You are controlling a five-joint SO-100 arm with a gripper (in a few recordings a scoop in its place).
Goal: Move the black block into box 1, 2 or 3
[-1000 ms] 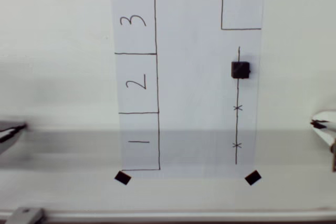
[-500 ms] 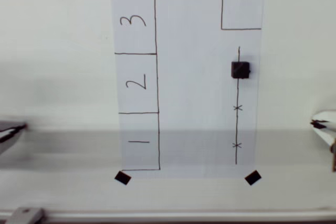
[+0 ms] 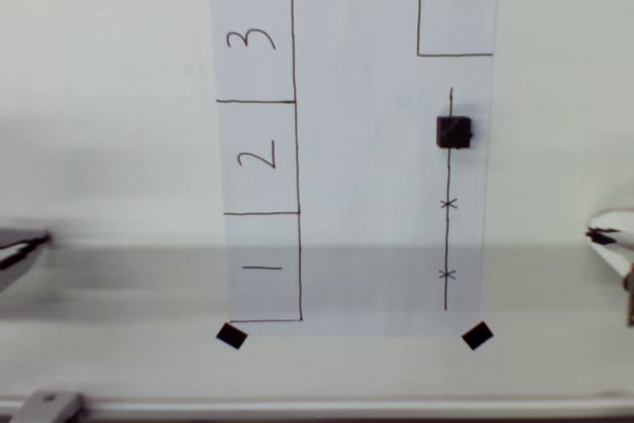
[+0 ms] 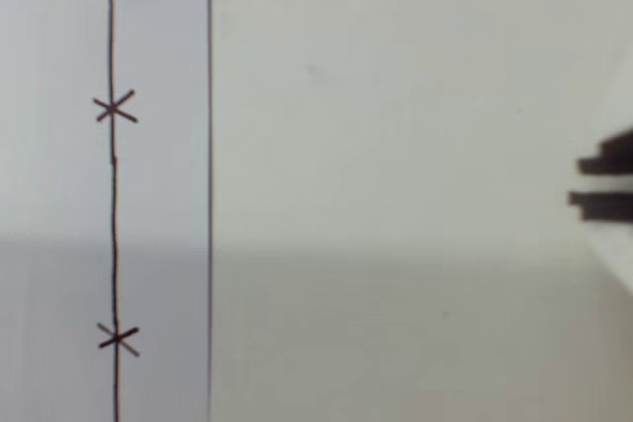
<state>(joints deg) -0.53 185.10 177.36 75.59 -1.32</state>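
The black block [image 3: 454, 132] sits on the white paper, on the drawn vertical line with crosses, below the unnumbered box. Box 3 [image 3: 256, 76] is the top rectangle of the column at the paper's left, with box 2 [image 3: 260, 185] and box 1 [image 3: 264, 294] below it. My gripper [image 3: 597, 236] pokes in at the right edge of the overhead view, off the paper, lower than the block and to its right. In the wrist view its dark tips [image 4: 605, 183] show at the right edge, too little to read the jaws. Nothing is between them.
The paper sheet [image 3: 367, 146] is held by black tape squares [image 3: 476, 335] at its corners. The unnumbered drawn box [image 3: 456, 7] is at the top right. A grey band of shadow crosses the table's lower part. A pale object [image 3: 20, 248] juts in at the left edge.
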